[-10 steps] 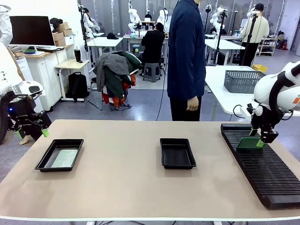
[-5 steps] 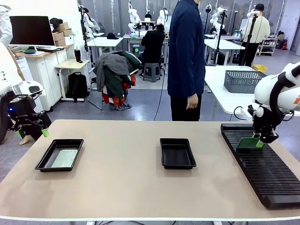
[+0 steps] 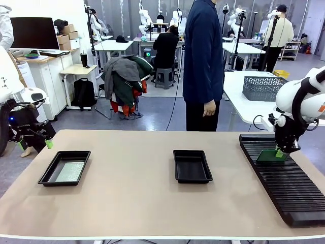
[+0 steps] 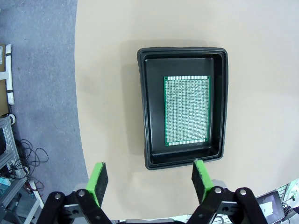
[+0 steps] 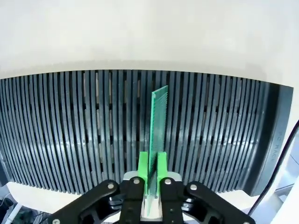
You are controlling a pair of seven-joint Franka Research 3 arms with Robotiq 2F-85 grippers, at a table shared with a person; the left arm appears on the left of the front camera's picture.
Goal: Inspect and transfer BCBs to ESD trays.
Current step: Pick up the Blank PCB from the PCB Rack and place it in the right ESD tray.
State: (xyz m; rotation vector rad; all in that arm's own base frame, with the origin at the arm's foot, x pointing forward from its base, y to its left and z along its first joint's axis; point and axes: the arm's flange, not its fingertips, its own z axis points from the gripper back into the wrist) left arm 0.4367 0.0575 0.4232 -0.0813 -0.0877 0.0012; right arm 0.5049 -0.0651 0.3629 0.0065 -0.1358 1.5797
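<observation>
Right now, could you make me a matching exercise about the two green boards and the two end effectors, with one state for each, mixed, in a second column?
Column one:
1 left board
2 right board
3 left end effector
4 right end effector

Column two:
A open, holding nothing
B standing on edge in the rack
C shut on a board
D lying flat in a tray

Pairs: 1-D; 2-B; 3-A; 4-C

A grey floor (image 3: 152, 119) was seen beyond the beige bench (image 3: 137, 157). White tables (image 3: 112, 44) were ranged behind; a dark monitor (image 3: 34, 33) was set on a white cabinet (image 3: 48, 81), and clothes (image 3: 124, 76) were piled near a stool (image 3: 163, 77).
</observation>
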